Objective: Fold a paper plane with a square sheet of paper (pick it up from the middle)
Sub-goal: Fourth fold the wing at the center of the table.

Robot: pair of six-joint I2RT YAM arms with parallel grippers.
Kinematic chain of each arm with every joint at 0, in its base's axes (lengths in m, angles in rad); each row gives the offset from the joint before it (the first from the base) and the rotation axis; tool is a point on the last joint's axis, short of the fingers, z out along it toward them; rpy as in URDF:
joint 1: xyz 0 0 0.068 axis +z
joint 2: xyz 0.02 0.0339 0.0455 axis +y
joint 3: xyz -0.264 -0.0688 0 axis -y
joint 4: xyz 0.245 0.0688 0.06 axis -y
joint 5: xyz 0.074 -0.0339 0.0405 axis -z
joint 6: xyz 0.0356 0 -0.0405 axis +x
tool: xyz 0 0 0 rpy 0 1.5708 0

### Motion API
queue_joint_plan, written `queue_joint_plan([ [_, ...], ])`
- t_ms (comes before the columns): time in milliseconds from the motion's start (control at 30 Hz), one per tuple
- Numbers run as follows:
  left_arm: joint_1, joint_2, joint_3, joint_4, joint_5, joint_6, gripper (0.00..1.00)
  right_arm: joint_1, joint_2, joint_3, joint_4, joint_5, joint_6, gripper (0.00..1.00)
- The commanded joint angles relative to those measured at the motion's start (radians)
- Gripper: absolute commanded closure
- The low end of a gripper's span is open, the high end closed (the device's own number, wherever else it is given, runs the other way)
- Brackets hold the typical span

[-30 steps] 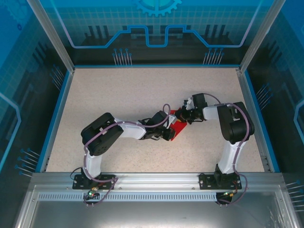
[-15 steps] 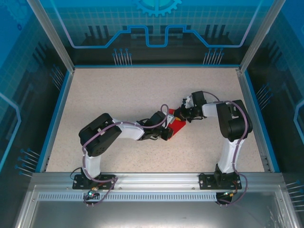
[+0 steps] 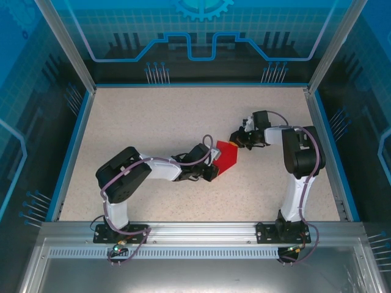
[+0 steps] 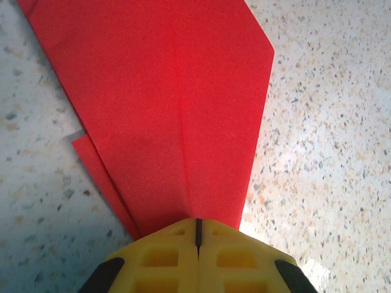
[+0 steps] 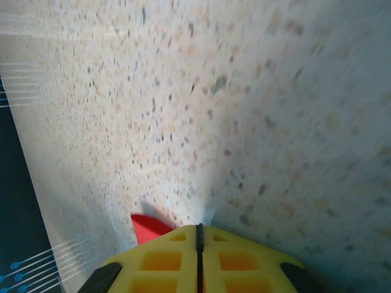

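I judge us mid-fold: left gripper [image 4: 197, 229] clamped on the creased red paper sheet [image 4: 177, 104] ahead of it, right gripper [image 5: 197, 235] closed, seemingly empty; next, I fold a wing along that crease.

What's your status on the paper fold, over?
Left end effector shut at narrow end of red paper. Right end effector shut beside its corner. Paper partly folded, centre-creased. No obstruction.

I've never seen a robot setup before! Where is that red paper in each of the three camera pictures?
Top external: the red paper lies near the table's middle, slightly right of centre.
Left wrist: the paper covers the upper middle and narrows downward.
Right wrist: a small red corner of the paper sits low, left of centre.
Shared landmark: the speckled tabletop.
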Motion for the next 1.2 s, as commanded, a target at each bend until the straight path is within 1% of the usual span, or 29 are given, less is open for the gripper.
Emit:
queue_joint_plan([
  [0,-0.001,0.018,-0.065,-0.236,0.002,0.023,1.0,-0.018,0.039,0.035,-0.027,0.052,-0.023,0.92],
  [200,0.001,-0.01,-0.079,-0.243,0.017,0.018,1.0,-0.028,0.051,0.048,-0.024,0.052,-0.032,0.92],
  [300,0.004,-0.019,-0.079,-0.229,0.045,0.004,1.0,-0.035,0.034,0.048,-0.028,0.041,-0.041,0.92],
  [467,0.005,-0.034,-0.051,-0.208,0.092,-0.016,1.0,-0.042,-0.074,0.022,-0.056,0.047,-0.064,0.91],
  [600,0.012,-0.053,-0.017,-0.201,0.115,-0.033,0.99,-0.052,-0.147,-0.009,-0.069,0.031,-0.076,0.86],
  [800,0.03,-0.083,0.05,-0.18,0.145,-0.072,0.89,-0.052,-0.266,-0.108,-0.062,0.004,-0.078,0.79],
  [967,0.046,-0.112,0.077,-0.158,0.147,-0.101,0.81,-0.051,-0.365,-0.253,-0.021,-0.062,-0.069,0.67],
  [1033,0.048,-0.114,0.087,-0.179,0.137,-0.093,0.78,-0.045,-0.385,-0.296,-0.004,-0.105,-0.065,0.63],
  [1167,0.053,-0.129,0.091,-0.224,0.112,-0.086,0.74,-0.015,-0.425,-0.362,0.0,-0.126,-0.067,0.6],
])
